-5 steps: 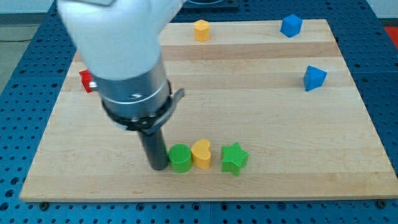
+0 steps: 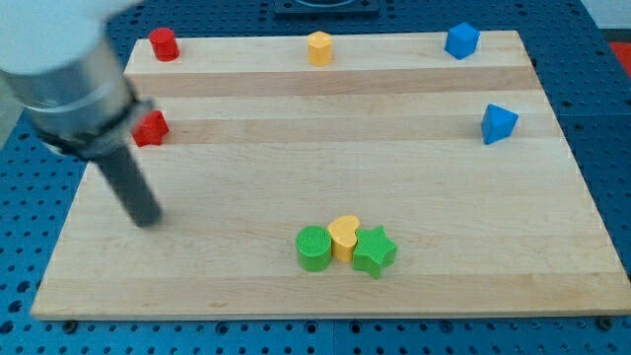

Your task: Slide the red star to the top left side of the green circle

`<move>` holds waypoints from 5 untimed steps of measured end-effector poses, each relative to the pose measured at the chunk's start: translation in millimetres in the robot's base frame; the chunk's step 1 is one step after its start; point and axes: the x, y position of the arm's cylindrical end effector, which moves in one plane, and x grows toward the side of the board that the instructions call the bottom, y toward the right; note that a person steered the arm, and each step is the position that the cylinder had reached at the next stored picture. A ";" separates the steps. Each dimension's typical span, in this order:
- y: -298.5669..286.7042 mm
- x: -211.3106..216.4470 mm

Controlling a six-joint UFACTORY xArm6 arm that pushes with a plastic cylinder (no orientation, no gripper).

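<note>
Below the red star, my tip, touching no block

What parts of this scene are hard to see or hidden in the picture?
- Arm: motion-blurred, cut off by the view's top-left corner.
- My tip: smeared, so its exact contact point is unclear.
- Red star: left side hidden behind the arm.
- Yellow heart: lower part hidden by the green circle and green star.

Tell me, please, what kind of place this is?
Probably a robotics lab bench. A wooden board with small coloured blocks, such as the green circle and the red star, lies on a blue perforated table, and my tip rests on it.
</note>
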 end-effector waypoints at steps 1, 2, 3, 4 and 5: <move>-62.1 -34.6; -65.3 -45.0; -64.4 -112.8; -64.3 -167.7; -36.7 -160.7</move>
